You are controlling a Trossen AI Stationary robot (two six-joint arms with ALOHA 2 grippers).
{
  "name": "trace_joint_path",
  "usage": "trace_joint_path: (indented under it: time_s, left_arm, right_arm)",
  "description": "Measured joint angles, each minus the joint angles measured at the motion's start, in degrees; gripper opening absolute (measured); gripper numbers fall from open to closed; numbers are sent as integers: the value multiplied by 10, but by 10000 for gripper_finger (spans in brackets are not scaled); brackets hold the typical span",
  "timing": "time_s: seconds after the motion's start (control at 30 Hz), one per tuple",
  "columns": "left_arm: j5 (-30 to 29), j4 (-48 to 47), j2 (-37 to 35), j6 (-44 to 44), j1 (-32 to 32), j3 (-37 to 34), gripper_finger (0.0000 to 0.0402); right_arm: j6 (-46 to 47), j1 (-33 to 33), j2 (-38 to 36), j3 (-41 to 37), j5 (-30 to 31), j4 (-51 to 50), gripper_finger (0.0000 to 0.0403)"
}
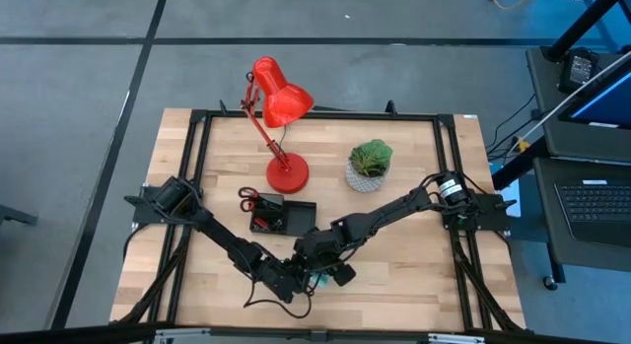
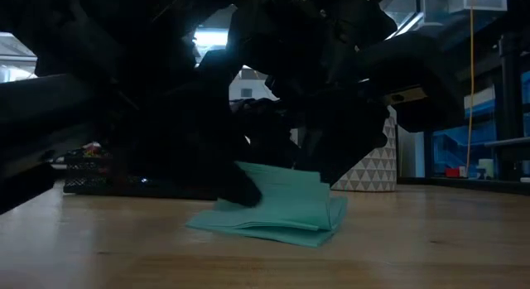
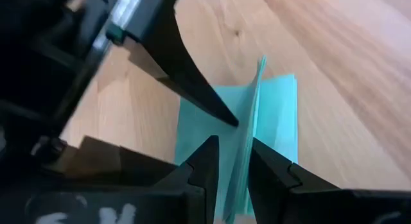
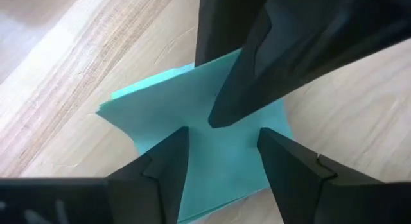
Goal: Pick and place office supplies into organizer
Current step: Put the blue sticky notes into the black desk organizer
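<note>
Both arms meet at the near middle of the light wooden table (image 1: 414,295), over a thin teal square sticky-note pad (image 2: 277,208) lying on the wood, near of the organizer and apart from it. Top sheets lifted and curled up, lower sheets flat on the table.

Left gripper (image 3: 232,169): jaws narrow, pinching the raised edge of the pad's upper sheets between its two dark fingers (image 3: 204,161). A sheet stands up edge-on in the slot.

Right gripper (image 4: 221,147): jaws wide, straddling the pad from above, one finger either side, pad surface seen between them. Not clamped on anything. A dark finger of the other arm crosses in from the far side and touches the pad's top.

In the high view both grippers bunch together near the table's near edge; only a speck of teal shows under them.

Low black rectangular organizer tray (image 1: 282,216) sits mid-table, left of centre, far of the grippers. Red-handled scissors (image 1: 248,197) at its far-left corner, touching or just beside it; cannot tell if inside. Some small red and dark bits in the tray, too small to name.

Red desk lamp with round base (image 1: 286,172) stands just far of the tray. Green plant in white patterned pot (image 1: 368,169) to the right of the lamp.
</note>
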Motion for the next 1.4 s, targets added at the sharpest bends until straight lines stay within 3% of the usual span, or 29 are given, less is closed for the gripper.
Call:
trace_joint_path:
  time_s: [0.37,0.63,0.83,1.03,1.4]
  left_arm:
    - [5,-4,0,12,-9,0,63]
    - [2,-5,0,20,-19,0,9]
    - [-1,-5,0,24,-19,0,3]
    - [-19,-3,-1,20,-20,0,3]
    - [-32,-17,-18,-6,-26,0,2]
  right_arm:
    - [-1,0,0,0,0,-3,194]
    - [-2,0,0,0,3,0,194]
    - [-2,0,0,0,2,1,194]
    - [25,2,-5,33,0,-61,194]
    - [98,32,-111,10,23,-122,194]
